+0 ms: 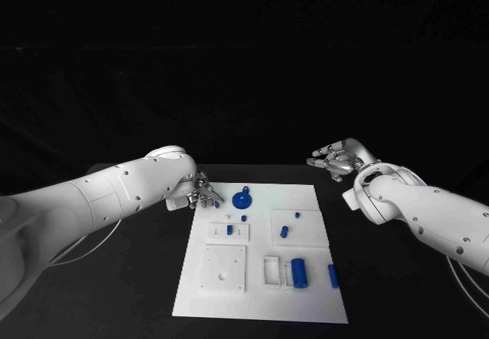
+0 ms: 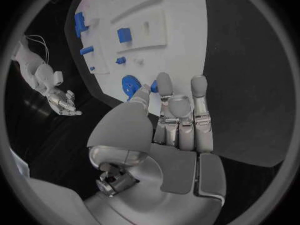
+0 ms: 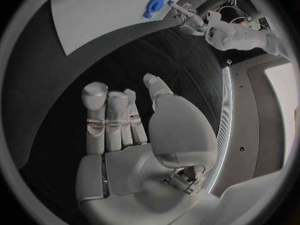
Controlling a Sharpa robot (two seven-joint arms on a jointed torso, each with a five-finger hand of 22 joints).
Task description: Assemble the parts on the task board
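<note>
Picking up — left hand (image 1: 200,192) at task board (image 1: 306,296) far corner about to pinch small blue peg (image 2: 154,86) beside blue disc (image 1: 242,198); right hand (image 1: 336,159) spread, empty. Next, probably: lifting peg, seating precisely.

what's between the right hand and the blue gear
Nothing: in the head view only bare white board and black table separate the right hand from the blue gear.

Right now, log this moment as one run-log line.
left hand: at task board far-left corner, about to pinch small blue part | right hand: open, off board | blue disc: on board
</note>
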